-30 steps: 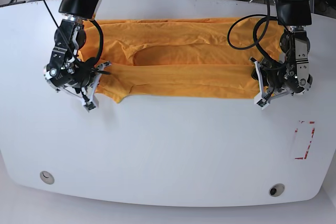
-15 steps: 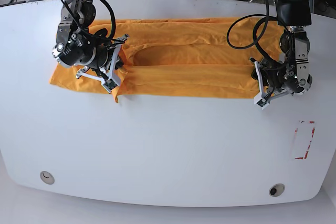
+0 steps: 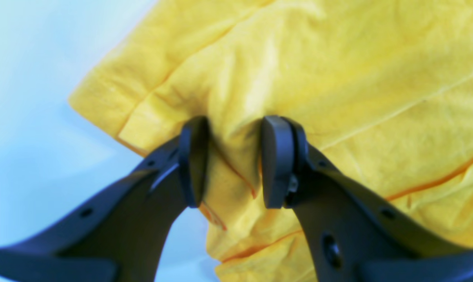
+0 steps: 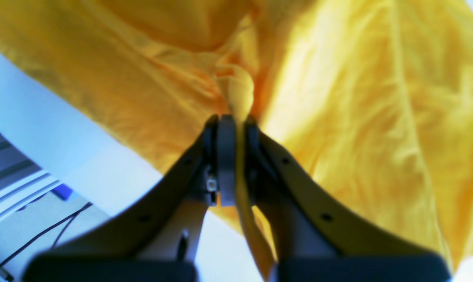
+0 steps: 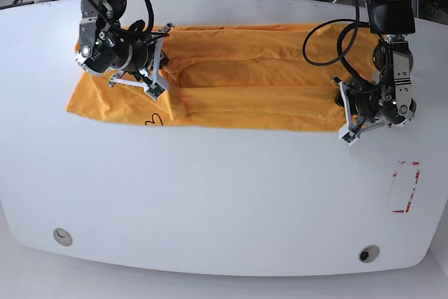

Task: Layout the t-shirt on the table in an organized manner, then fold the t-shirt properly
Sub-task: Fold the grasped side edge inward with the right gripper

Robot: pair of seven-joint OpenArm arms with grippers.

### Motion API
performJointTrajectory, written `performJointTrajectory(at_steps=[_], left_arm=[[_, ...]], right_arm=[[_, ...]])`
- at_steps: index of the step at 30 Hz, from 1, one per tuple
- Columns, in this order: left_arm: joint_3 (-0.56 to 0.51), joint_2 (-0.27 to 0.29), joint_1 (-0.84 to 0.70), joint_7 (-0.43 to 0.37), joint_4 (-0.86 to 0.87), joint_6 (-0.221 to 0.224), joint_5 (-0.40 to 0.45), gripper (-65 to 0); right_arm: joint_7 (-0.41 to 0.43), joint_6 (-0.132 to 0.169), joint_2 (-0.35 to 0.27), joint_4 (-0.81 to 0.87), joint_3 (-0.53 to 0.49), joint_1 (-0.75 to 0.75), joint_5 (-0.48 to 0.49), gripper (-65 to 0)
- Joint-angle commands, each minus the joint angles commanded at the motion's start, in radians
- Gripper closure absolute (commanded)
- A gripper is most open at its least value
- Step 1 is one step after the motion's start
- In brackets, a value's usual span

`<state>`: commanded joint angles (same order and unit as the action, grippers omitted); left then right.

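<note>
So the shirt (image 5: 259, 73) is lying in a long wide band across the far half of the desk (image 5: 231, 187), running from under one arm to under the other, with a bit of black print peeking out on the near edge towards the right arm's end. Looks to me like the step here is bringing that end over to shorten the band. The right tool (image 4: 239, 123) has a narrow ridge of cloth pinched tight between its fingers, and the left tool (image 3: 234, 156) has its fingers apart with a bunched fold standing between them. Can't tell if it's actually gripping that or just straddling it. If it were me, I'd have the left one pin its end down while the right one lifts only enough to clear the layers underneath, then carries across slow and level. Drag it low and you'll probably ruck up the layers below; yank it and the far end could skew. Lay the edge down parallel to the band, let go, then smooth outward. As for pose, both arms reach in from the far side, tools angled down at the cloth. The right one is over the band towards its own end, the left one is down at the opposite end, by the near corner.
</note>
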<state>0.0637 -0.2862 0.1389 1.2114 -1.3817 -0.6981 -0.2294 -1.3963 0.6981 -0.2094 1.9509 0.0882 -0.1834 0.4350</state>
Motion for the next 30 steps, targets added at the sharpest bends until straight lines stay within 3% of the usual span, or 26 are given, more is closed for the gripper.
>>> performJointTrajectory(at_steps=[1,5,10,15,21,25,30], left_arm=[[0.000,0.000,0.000,0.000,0.000,0.000,0.000,-20.3],[-0.002,0.000,0.000,0.000,0.000,0.000,0.000,-20.3],[-0.002,0.000,0.000,0.000,0.000,0.000,0.000,-20.3],[-0.002,0.000,0.000,0.000,0.000,0.000,0.000,-20.3],[-0.002,0.002,0.000,0.000,0.000,0.000,0.000,-20.3],[-0.008,0.002,0.000,0.000,0.000,0.000,0.000,-20.3],[-0.049,0.002,0.000,0.000,0.000,0.000,0.000,-20.3]], right_arm=[[0.000,0.000,-0.002,0.000,0.000,-0.011,0.000,-20.0],[0.000,0.000,-0.018,0.002,0.000,-0.044,0.002,-31.2],[0.000,0.000,-0.025,0.002,-0.002,-0.061,0.002,-31.9],[0.000,0.000,-0.069,0.002,0.008,-0.057,0.025,-32.0],[0.000,0.000,-0.135,0.002,0.011,-0.003,0.250,-32.0],[0.000,0.000,-0.133,-0.002,0.057,0.043,0.364,-32.0],[0.000,0.000,-0.060,-0.005,0.129,0.114,0.413,-32.0]])
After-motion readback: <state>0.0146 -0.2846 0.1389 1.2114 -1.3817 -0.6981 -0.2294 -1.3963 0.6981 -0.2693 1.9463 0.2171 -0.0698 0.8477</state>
